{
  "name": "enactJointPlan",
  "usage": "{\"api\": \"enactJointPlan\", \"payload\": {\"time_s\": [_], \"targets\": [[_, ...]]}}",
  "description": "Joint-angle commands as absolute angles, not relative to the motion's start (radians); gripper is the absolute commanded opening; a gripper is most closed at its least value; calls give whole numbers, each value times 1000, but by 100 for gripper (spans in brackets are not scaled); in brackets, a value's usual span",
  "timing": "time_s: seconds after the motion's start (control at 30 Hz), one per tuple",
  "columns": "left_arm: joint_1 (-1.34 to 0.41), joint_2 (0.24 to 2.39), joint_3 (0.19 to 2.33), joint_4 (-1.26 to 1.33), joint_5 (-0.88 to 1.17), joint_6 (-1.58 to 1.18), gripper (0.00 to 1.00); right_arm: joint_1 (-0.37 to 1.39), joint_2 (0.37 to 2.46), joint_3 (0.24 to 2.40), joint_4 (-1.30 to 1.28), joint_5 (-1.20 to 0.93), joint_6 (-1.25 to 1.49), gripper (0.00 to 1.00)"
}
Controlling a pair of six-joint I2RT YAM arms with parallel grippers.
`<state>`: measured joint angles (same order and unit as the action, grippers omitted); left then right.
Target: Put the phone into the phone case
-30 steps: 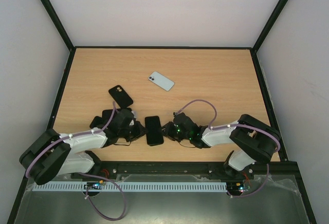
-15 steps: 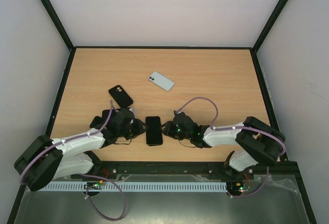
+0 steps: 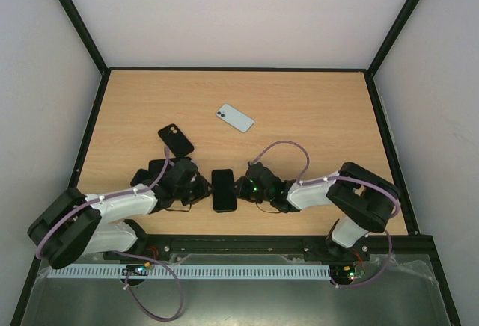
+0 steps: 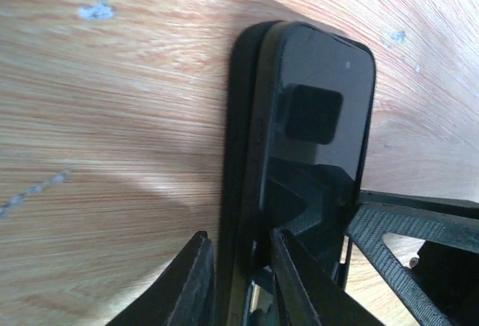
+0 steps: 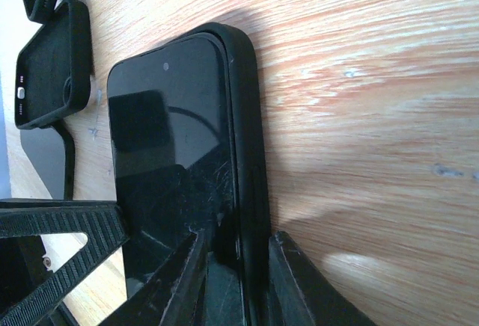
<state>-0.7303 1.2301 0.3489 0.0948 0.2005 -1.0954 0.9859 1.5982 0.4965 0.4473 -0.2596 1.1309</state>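
A black phone lies screen up inside a black phone case on the table's near middle. In the left wrist view the case's side wall runs beside the phone's edge, which stands a little proud of it. In the right wrist view the phone sits within the case rim. My left gripper straddles the left edge, one finger outside the case and one on the screen. My right gripper clamps the right edge the same way.
A second black case lies left of centre, and a pale phone lies camera side up further back. Another black case sits beside my left arm. Black frame rails border the table.
Both grippers stay on the phone's two long edges. The arms' elbows have shifted slightly. The phone and case have barely moved.
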Motion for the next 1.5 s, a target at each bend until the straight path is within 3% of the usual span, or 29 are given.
{"api": "enactJointPlan", "payload": {"time_s": [0.0, 0.3, 0.73, 1.07, 1.47], "targets": [[-756, 1249, 370, 129, 218, -1103, 19, 988, 1624, 483, 507, -287, 1158, 24], [-786, 1275, 355, 168, 223, -1133, 11, 988, 1654, 427, 734, -358, 1269, 25], [-785, 1185, 321, 130, 198, -1145, 25, 987, 1626, 375, 988, -437, 1352, 28], [-783, 1123, 294, 129, 205, -1154, 23, 986, 1654, 371, 1105, -465, 1392, 31], [-764, 1102, 259, 176, 245, -1161, 30, 988, 1693, 360, 1140, -484, 1403, 32]]}}
